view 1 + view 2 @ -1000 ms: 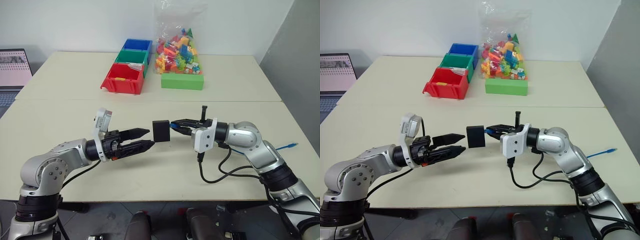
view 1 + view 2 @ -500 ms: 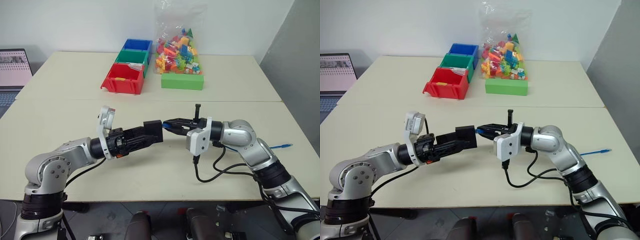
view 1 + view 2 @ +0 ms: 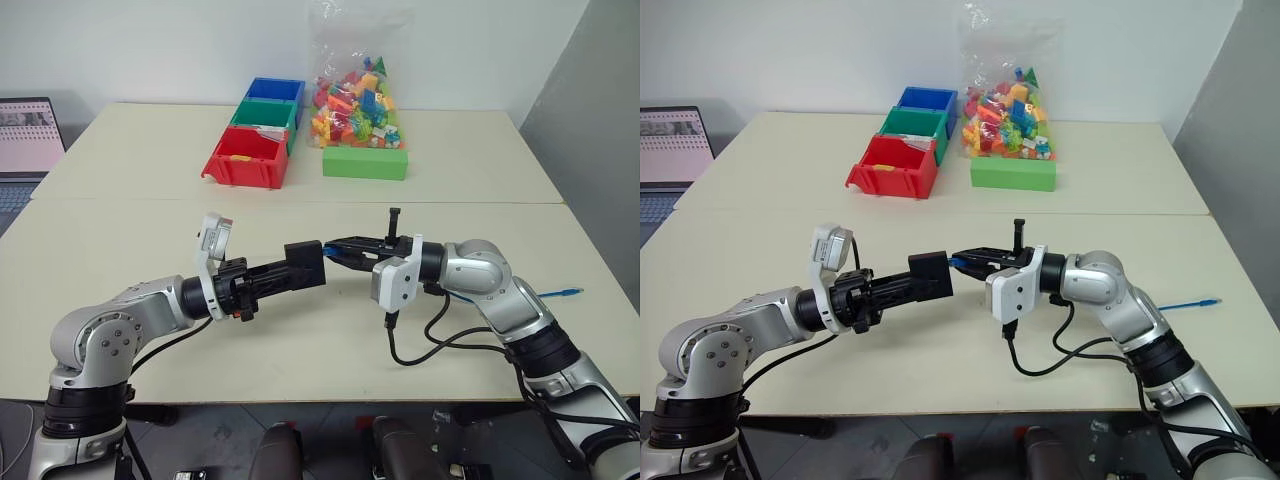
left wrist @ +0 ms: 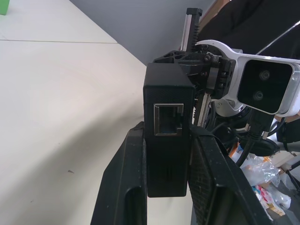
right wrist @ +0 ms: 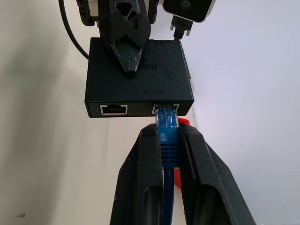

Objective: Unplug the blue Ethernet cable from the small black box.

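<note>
Jaws of left gripper [image 4: 168, 187] clamp the small black box [image 4: 168, 136] flat between both fingers, above the table [image 3: 300, 180]. Jaws of right gripper [image 5: 168, 140] pinch the blue Ethernet cable [image 5: 167, 154] just behind its plug, w/ plug tip seated in one box port directly ahead of the fingertips; 2nd port beside it is open. Grippers face each other, box between them.

A lab or test room is suggested — plain beige tables [image 3: 300, 340] are set against a bare white wall [image 3: 150, 40], with a laptop [image 3: 25, 140] at the far left, and stacked sorting bins [image 3: 255, 135] beside a bag of coloured toy blocks [image 3: 355, 95] — at the far side.
</note>
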